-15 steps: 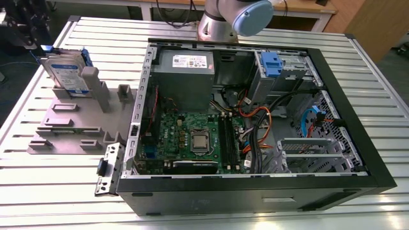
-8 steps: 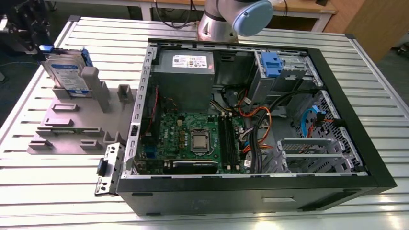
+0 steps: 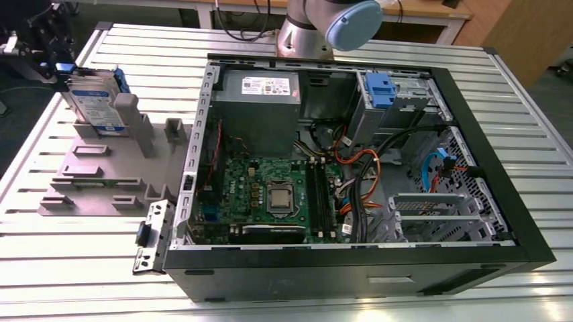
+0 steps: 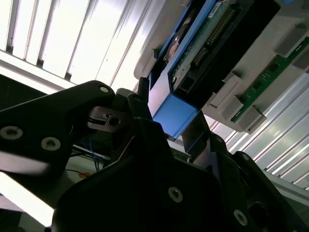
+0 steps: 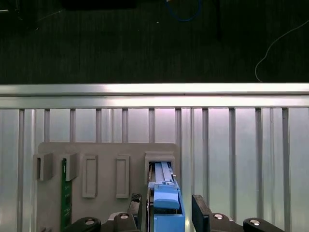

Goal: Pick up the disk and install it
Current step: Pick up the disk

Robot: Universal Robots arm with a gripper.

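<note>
Nearest, the black gripper straddles the blue plastic top edge of the disk, jaws apart with a gap on one side, nothing clamped. The disk stands on edge in the grey moulded holder at the exterior view's left, beside the open computer case. Likely dense, rigid, smooth and shock-sensitive; best pinched squarely across its flat faces.

A table of parallel aluminium slats is seen, and two things are carried directly on it. A grey slotted fixture is laid flat on the slats just below the fingers. An open black computer case is set right beside the fixture.
</note>
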